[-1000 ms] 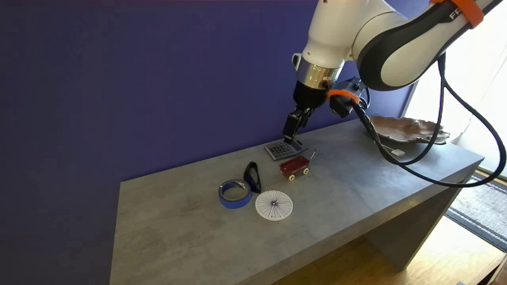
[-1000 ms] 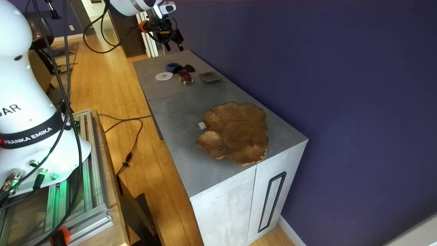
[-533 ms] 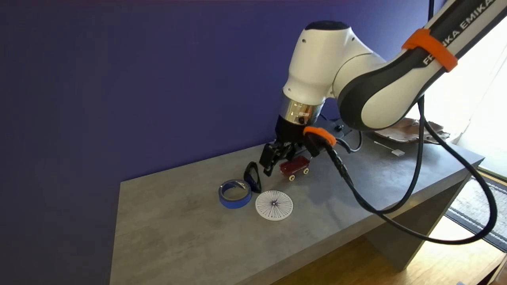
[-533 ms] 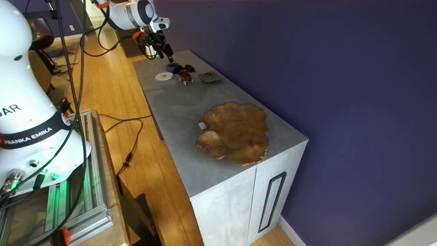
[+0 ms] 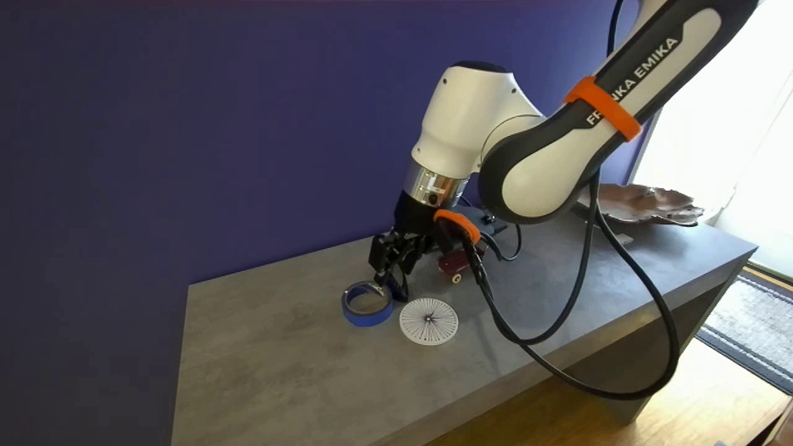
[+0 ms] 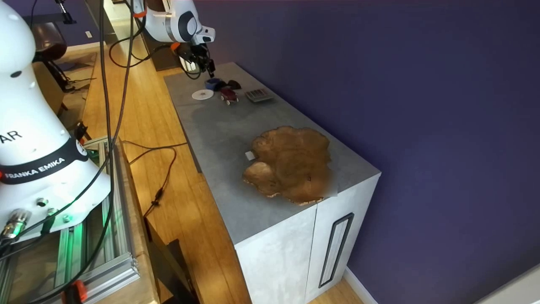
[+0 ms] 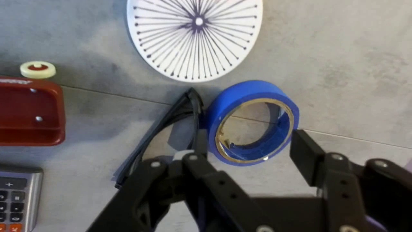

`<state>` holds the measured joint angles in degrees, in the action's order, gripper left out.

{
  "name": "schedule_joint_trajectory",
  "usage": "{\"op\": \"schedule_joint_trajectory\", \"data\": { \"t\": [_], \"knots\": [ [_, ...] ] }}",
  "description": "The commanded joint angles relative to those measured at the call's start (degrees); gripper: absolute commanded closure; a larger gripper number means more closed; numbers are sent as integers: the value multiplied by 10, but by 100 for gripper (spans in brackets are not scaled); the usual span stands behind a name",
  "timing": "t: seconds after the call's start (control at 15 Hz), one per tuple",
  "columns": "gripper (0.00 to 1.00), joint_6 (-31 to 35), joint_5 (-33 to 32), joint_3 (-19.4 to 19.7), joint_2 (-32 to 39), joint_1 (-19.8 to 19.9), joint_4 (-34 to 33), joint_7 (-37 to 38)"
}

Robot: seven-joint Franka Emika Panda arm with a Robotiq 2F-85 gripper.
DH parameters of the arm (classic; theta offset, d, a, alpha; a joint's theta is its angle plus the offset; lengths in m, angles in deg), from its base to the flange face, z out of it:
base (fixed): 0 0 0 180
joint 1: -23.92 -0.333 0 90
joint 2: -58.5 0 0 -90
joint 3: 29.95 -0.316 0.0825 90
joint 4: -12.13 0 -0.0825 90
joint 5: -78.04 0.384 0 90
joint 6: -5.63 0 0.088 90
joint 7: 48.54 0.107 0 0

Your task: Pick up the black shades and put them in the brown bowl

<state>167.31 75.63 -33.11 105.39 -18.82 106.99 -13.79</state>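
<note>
Wrist view has the claw (image 7: 250, 145) reaching in from the bottom of the frame, its two fingers spread well apart, with one blue tape ring (image 7: 251, 89) showing in the gap and beyond it. One pair of black shades (image 7: 157, 129) lies on the grey table (image 5: 279, 359) just left of the frame's centre, slanting down to the lower left, its upper end right up close to the ring; whether the two touch, I can't tell from here. The claw covers a bit of the shades.

Containers, I count two. One brown bowl (image 6: 291, 158) sits right of centre in an exterior view, its wood-brown inside in plain sight out to the wavy rim, the lower right edge smeared. One small white block (image 6: 249, 155) rests just beside the bowl's left edge, on the table. One red toy wagon (image 7: 30, 112) stands at the left edge of the wrist view, its red floor marked by two pale dots, one cream wheel (image 7: 37, 70) sticking out above.

One white disc (image 7: 196, 45) with dark lines fanning from its centre fills the top middle there, and one grey calculator (image 7: 16, 199) is cut off at the lower left. In both exterior views the claw is near the shades and the ring.
</note>
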Motion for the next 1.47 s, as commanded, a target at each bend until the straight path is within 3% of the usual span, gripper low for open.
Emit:
{"op": "schedule_joint_trajectory", "data": {
  "t": [0.0,0.27,0.4,0.8,0.93,1.13,1.4],
  "knots": [
    [25,-23,47,-43,40,50,-62,-66],
    [20,-54,74,-52,55,79,-78,-85],
    [25,-61,79,-56,66,88,-85,-88],
    [51,-74,81,-60,89,90,-107,-87],
    [76,-78,82,-64,96,90,-116,-89],
    [99,-89,81,-65,105,88,-129,-88],
    [99,-70,81,-67,75,89,-100,-89]
  ]
}}
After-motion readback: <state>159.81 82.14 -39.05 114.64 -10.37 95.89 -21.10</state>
